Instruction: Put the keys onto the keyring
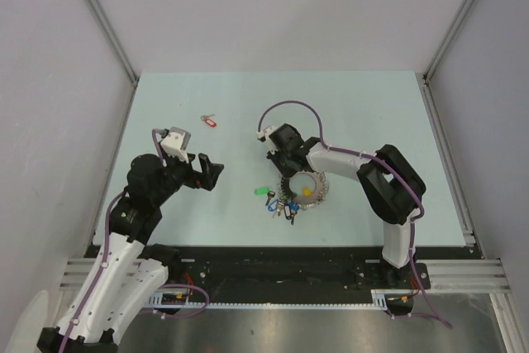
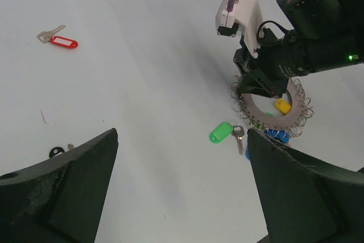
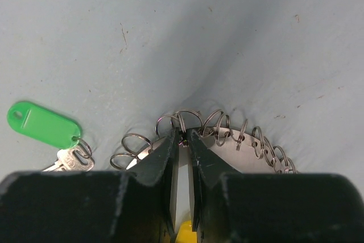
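My right hand (image 3: 183, 136) is down on the keyring (image 3: 230, 147), its fingers pinched almost together on the rim among the little wire loops. The keyring lies flat on the desk (image 1: 372, 121) near the middle, with blue tags bunched at its near edge. The green-tagged key (image 3: 42, 124) rests on the desk just beside the hoop, not threaded. My left hand (image 2: 182, 138) hovers wide open and empty, well apart. The red-tagged key (image 2: 57, 38) sits far off toward the back, and a black-tagged one (image 2: 57, 152) lies nearer my left hand
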### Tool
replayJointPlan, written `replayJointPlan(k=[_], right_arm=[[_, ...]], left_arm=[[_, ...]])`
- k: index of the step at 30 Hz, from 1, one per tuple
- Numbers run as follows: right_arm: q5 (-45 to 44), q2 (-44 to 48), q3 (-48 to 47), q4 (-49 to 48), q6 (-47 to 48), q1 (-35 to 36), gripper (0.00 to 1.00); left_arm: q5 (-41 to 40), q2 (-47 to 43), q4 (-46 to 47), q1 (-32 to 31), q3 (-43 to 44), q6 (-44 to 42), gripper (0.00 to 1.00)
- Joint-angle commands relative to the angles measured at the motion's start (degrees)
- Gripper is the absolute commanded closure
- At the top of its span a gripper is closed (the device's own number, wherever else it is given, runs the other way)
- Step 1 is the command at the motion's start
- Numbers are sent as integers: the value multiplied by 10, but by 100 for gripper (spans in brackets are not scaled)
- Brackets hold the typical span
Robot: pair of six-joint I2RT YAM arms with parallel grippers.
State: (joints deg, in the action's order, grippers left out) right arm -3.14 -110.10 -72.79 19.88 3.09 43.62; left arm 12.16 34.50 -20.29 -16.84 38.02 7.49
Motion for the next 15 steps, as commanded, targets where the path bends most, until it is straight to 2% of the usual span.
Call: replayJointPlan(k=[1, 2, 3, 9, 14, 15], right_arm=[[-21, 4, -21, 4, 8, -1, 87], [-20, 3, -21, 3, 10, -1, 91], [-19, 4, -22, 3, 10, -1, 100], [6, 58, -23, 59, 16, -2, 100], [88, 83, -23, 174, 16, -15, 100], [97, 82, -23, 187, 17, -16, 96]], left_arm=[[6, -1, 8, 4, 7, -5, 0], [5, -1, 8, 4, 7, -5, 0], [6, -1, 8, 4, 7, -5, 0], [13, -3, 10, 4, 6, -8, 0], [25, -6, 16, 5, 3, -8, 0], [31, -6, 17, 4, 1, -9, 0]])
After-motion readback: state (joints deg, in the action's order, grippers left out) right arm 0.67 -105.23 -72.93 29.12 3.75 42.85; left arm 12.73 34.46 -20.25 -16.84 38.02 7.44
